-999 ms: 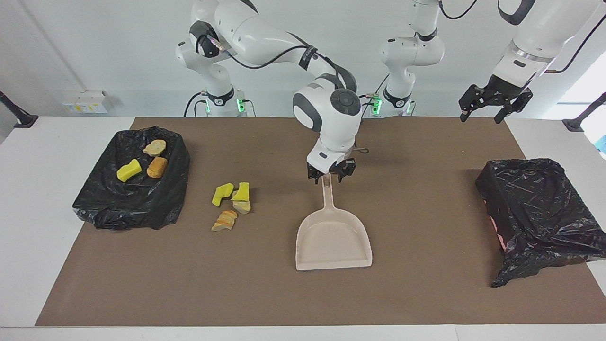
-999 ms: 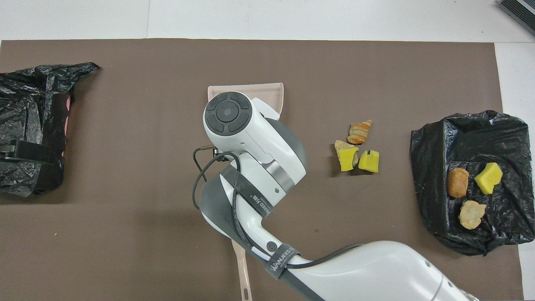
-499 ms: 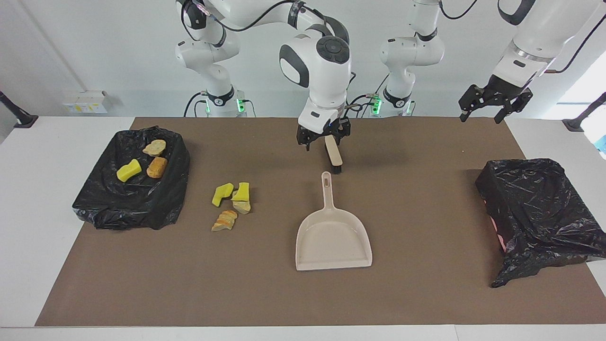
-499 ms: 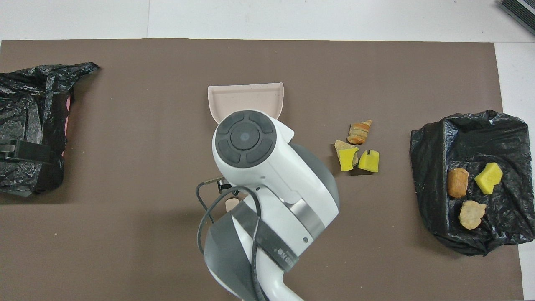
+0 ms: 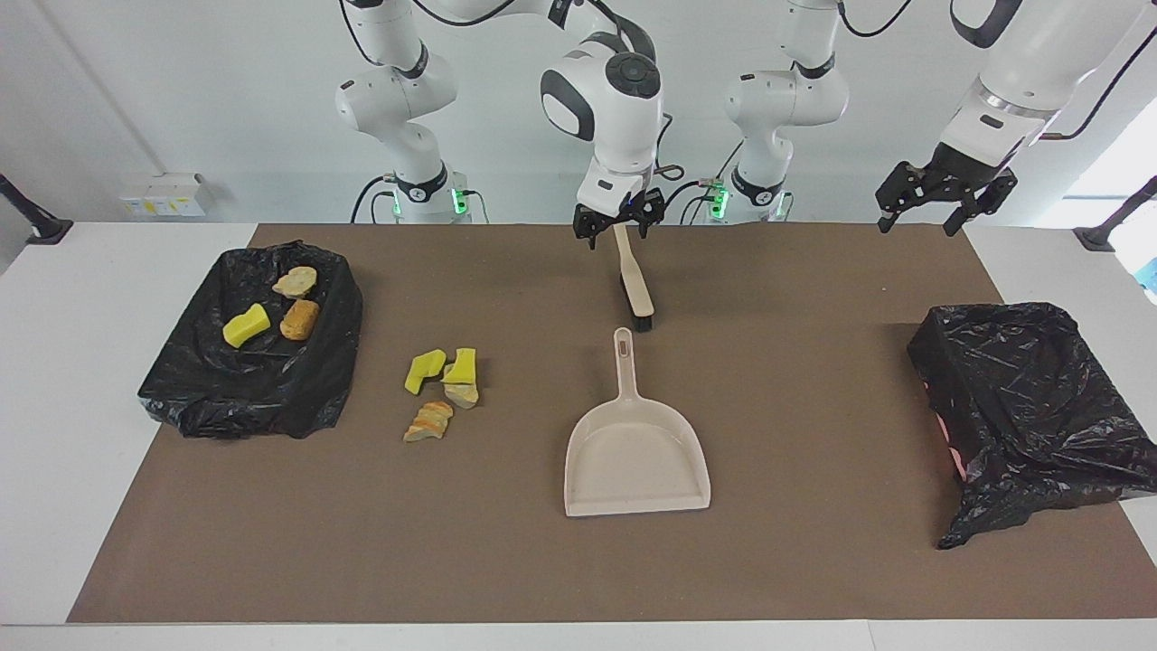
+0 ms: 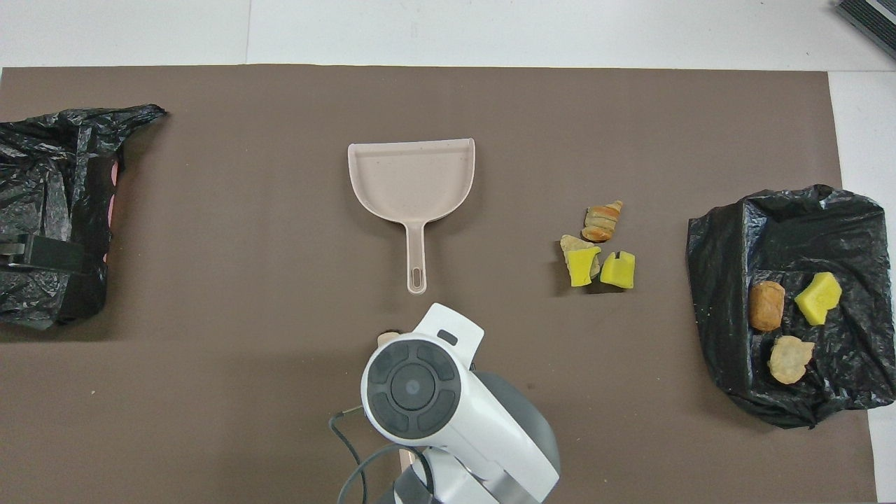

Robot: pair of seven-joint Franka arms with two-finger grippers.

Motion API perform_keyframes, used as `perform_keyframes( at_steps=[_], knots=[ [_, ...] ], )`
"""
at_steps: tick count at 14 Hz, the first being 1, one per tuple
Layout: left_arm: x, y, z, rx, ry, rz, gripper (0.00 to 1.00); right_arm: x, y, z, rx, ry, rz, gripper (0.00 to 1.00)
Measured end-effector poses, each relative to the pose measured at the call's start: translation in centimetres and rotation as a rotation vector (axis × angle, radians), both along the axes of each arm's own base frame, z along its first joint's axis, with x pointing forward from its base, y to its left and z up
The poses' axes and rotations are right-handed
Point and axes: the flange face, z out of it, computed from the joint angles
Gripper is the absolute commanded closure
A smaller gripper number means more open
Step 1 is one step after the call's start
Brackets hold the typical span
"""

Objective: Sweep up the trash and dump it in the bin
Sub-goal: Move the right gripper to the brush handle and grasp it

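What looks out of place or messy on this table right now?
Four scraps of trash, yellow sponge wedges and tan bread lumps, lie loose on the brown mat beside the black-lined bin that already holds three. The beige plastic dustpan sits empty. The other black bag-covered bin looks crumpled, with pink showing at one edge.

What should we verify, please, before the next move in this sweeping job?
1. Right end effector open, holding nothing, above the brush's handle end: ok.
2. Brush lying free on the mat, nearer to the robots than the dustpan: ok.
3. Dustpan flat and empty: ok.
4. Loose trash cleared from the mat: not ok, four scraps lie between dustpan and bin.
5. Bin at the right arm's end open, three scraps inside: ok.
6. Left end effector open, waiting raised at its own end: ok.
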Motion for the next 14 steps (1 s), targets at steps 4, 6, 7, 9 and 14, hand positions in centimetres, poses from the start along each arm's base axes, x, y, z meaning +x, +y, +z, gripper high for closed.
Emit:
perform_keyframes(
  at_steps=[4,6,7,9,14],
  knots=[
    [0.0,0.0,0.0,0.0,0.0,0.0,0.0,-4.3,1.6,-4.9,0.004,-0.004,0.023,0.0],
    [0.0,0.0,0.0,0.0,0.0,0.0,0.0,-6.3,2.3,-7.1,0.0,-0.002,0.035,0.0],
    [0.0,0.0,0.0,0.0,0.0,0.0,0.0,-6.9,2.3,-7.8,-0.003,-0.001,0.036,0.0],
    [0.0,0.0,0.0,0.0,0.0,0.0,0.0,-7.7,2.4,-8.4,0.0,-0.006,0.046,0.0],
    [0.0,0.0,0.0,0.0,0.0,0.0,0.0,-9.7,3.1,-9.4,-0.001,-0.01,0.05,0.06]
  ],
)
